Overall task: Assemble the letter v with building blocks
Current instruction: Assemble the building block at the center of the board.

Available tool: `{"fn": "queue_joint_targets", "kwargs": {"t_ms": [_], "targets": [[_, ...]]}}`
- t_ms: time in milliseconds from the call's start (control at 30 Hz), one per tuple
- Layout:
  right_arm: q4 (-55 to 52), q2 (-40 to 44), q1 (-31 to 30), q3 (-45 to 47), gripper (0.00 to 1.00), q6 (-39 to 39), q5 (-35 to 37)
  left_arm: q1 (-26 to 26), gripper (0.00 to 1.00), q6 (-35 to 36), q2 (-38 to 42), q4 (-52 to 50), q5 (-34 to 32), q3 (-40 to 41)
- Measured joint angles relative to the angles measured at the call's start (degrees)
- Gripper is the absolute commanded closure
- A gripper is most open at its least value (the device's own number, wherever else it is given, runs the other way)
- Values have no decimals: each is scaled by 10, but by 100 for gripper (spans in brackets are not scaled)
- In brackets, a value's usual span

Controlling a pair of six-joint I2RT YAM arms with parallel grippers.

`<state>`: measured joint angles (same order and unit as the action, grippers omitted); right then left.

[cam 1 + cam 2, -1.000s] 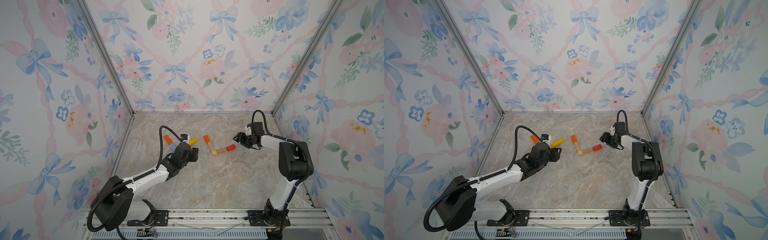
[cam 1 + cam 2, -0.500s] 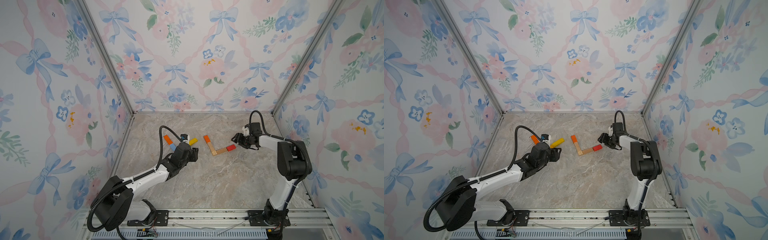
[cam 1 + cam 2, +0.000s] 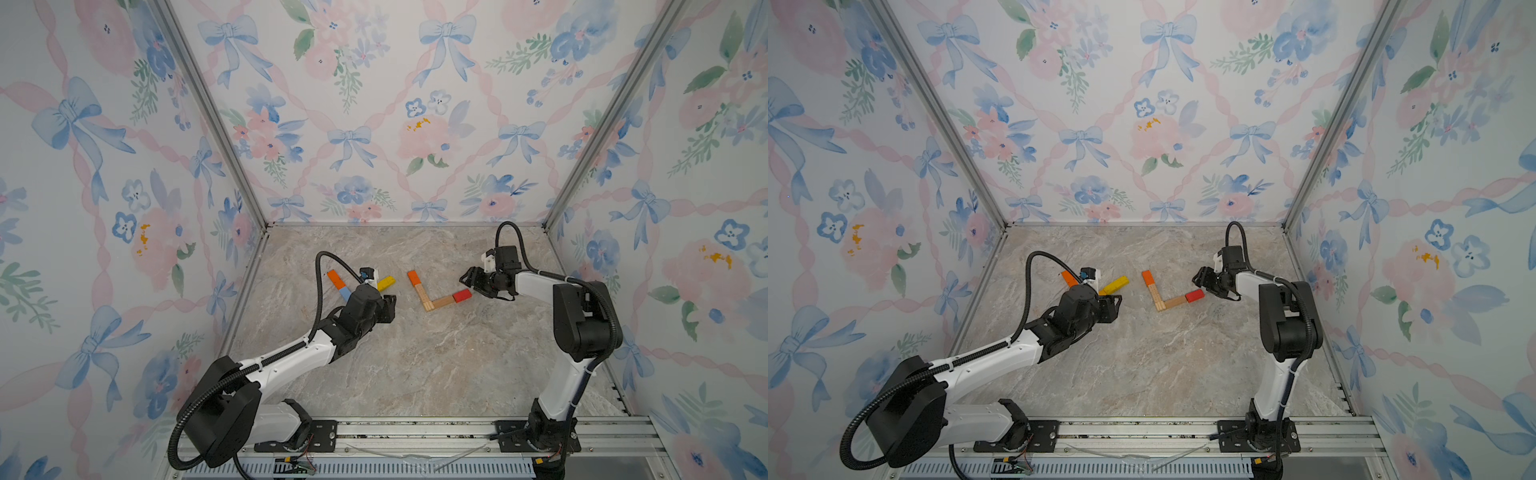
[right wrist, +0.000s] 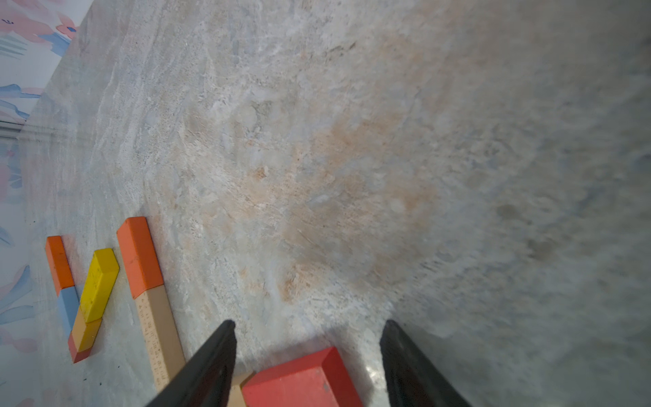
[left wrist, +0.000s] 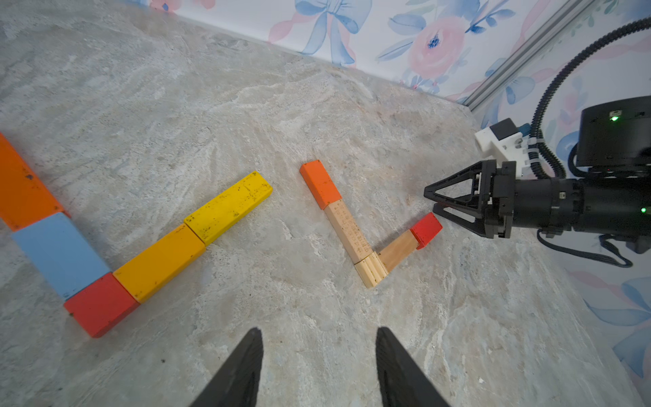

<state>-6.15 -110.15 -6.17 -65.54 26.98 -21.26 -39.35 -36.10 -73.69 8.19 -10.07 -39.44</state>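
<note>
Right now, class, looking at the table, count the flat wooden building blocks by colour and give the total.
Orange flat wooden blocks: 2
Light blue block: 1
Short red blocks: 2
Yellow blocks, one darker golden: 2
Plain tan wood blocks: 3
Total: 10

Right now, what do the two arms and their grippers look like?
The left arm and right arm have white shells and black joints. A black ribbed cable runs to each wrist. The left gripper and right gripper are black with tapering pointed fingers, the right's built as open triangular frames. A green light glows on the right arm.
</note>
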Motion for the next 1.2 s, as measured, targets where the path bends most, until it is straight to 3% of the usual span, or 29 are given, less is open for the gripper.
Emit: {"fn": "queue_joint_targets", "kwargs": {"t_ms": [1200], "targets": [[1, 21, -8, 31, 46, 1, 2, 0, 46, -1, 0, -21, 0, 0]]}}
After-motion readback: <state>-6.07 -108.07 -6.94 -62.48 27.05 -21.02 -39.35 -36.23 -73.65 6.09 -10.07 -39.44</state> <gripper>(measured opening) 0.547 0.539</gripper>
